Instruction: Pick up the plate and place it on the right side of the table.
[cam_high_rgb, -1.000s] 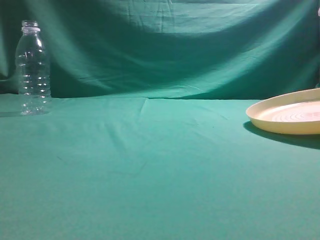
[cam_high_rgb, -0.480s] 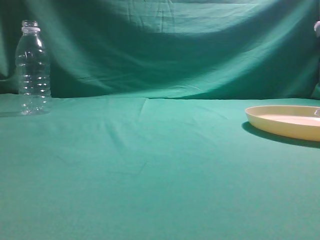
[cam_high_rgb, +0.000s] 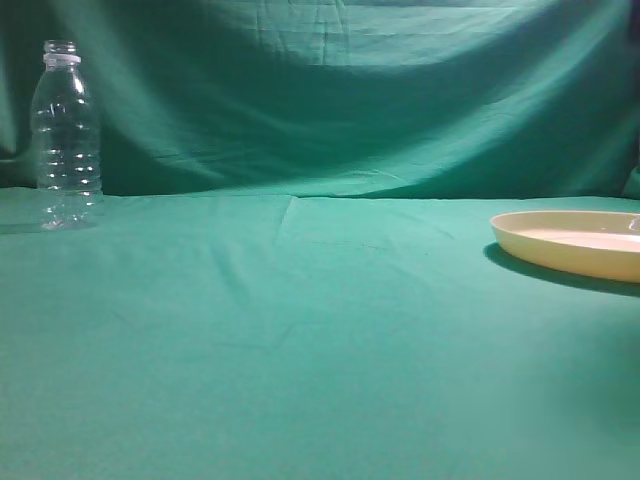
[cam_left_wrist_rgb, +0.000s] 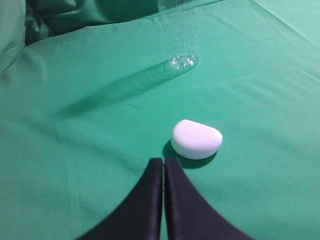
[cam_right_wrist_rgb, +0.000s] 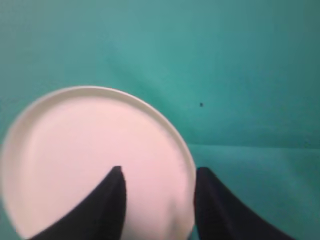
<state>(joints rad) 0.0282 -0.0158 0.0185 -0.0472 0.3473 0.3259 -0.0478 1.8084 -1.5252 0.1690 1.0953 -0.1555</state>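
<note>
The cream-yellow plate (cam_high_rgb: 570, 245) lies flat on the teal table (cam_high_rgb: 300, 330) at the right edge of the exterior view. In the right wrist view the plate (cam_right_wrist_rgb: 75, 155) fills the lower left. My right gripper (cam_right_wrist_rgb: 160, 172) is open over its right rim, with one finger over the plate's inside and the other beyond the rim. It holds nothing. My left gripper (cam_left_wrist_rgb: 163, 160) is shut and empty, low over the cloth. Neither gripper shows in the exterior view.
A clear empty plastic bottle (cam_high_rgb: 66, 140) stands at the back left; its base shows in the left wrist view (cam_left_wrist_rgb: 180, 45). A small white rounded object (cam_left_wrist_rgb: 196, 139) lies on the cloth just ahead of my left gripper. A darker green backdrop (cam_high_rgb: 350, 90) hangs behind.
The plate was tilted up a second ago and now lies flat on the table. A bit of my right arm seen at the top right half a second ago is still in the exterior view.
</note>
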